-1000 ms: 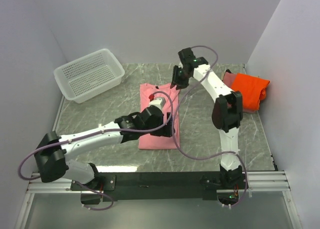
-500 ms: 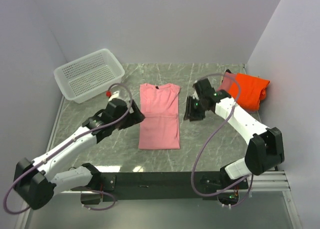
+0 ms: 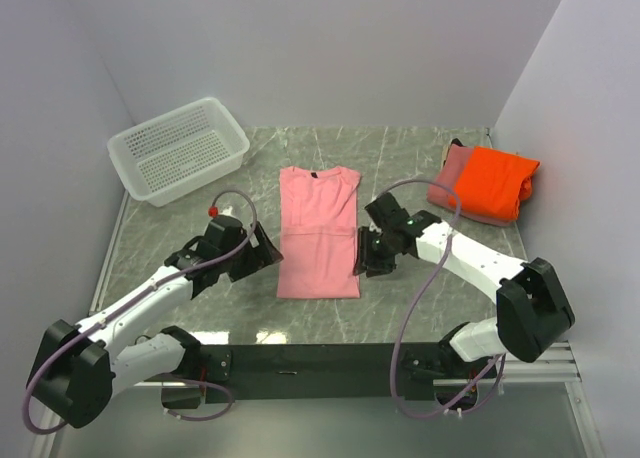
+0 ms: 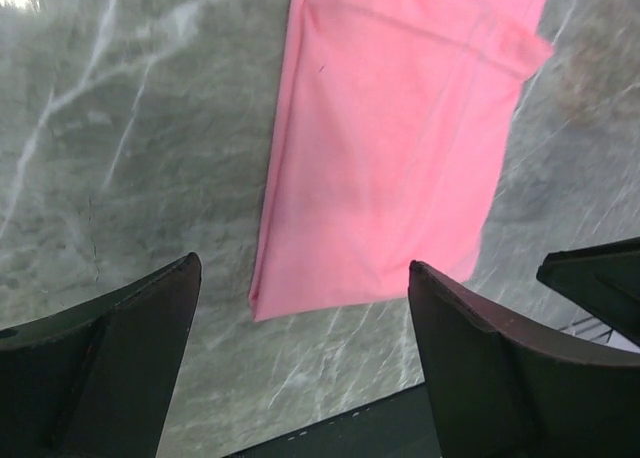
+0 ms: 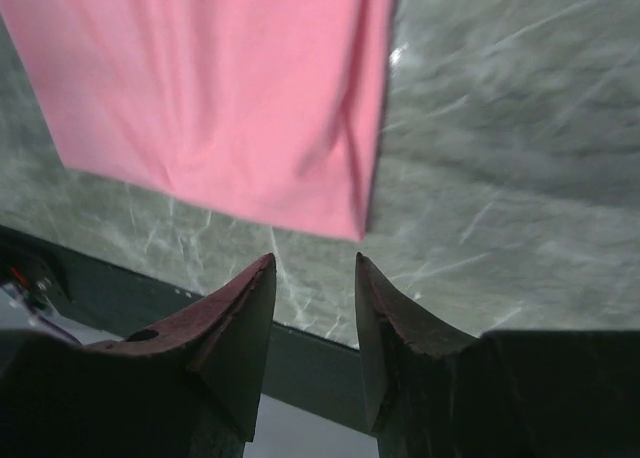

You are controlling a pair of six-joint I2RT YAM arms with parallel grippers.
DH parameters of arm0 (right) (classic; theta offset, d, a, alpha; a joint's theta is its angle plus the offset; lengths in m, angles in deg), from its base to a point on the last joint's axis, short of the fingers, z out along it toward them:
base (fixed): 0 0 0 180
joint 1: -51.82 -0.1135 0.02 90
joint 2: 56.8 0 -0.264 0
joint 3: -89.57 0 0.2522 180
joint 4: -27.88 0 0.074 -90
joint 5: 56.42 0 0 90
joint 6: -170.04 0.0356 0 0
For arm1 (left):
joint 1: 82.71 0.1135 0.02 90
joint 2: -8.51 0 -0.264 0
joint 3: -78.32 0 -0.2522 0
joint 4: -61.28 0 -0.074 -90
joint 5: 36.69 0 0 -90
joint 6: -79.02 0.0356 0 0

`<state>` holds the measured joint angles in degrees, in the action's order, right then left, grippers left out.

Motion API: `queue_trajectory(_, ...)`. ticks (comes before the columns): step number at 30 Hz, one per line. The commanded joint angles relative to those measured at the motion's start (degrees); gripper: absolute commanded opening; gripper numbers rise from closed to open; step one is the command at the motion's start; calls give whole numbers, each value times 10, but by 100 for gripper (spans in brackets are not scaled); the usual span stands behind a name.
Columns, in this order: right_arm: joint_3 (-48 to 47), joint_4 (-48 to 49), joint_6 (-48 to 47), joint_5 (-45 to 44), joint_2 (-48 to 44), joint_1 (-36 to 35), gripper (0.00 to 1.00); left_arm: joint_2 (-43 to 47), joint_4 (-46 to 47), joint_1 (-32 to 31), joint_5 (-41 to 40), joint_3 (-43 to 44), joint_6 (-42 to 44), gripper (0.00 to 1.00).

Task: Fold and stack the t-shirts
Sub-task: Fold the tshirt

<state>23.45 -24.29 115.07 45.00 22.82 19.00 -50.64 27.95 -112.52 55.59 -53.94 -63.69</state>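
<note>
Light pink t-shirt (image 3: 318,233) lies mid-surface (image 3: 410,163) as a long folded strip. Left gripper (image 3: 268,250), fingers spread wide, and right gripper (image 3: 361,257), fingers narrowly parted and empty, flank its near hem, likely lining up the crosswise fold.

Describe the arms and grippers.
White links and black joints make up the left arm and right arm, a mauve cable along each. A red knob sits by the left wrist. The left gripper and right gripper are black, with wedge-shaped fingers.

Folded pink t-shirt (image 3: 318,233) lies flat; orange shirt (image 3: 500,178) rests on rose shirt (image 3: 447,174).
</note>
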Motion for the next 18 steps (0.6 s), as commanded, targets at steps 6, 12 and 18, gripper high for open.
queue_trajectory(6, 20, 40, 61, -35, 35, -73, 46, 6, 56, 3, 50, -52, -16, 89)
queue_trajectory(12, 27, 40, 72, -56, 45, -75, 47, 24, 43, 3, 51, -70, -9, 88)
queue_trajectory(18, 56, 71, 83, -55, 63, -75, 47, 44, 45, 3, 52, -96, -26, 88)
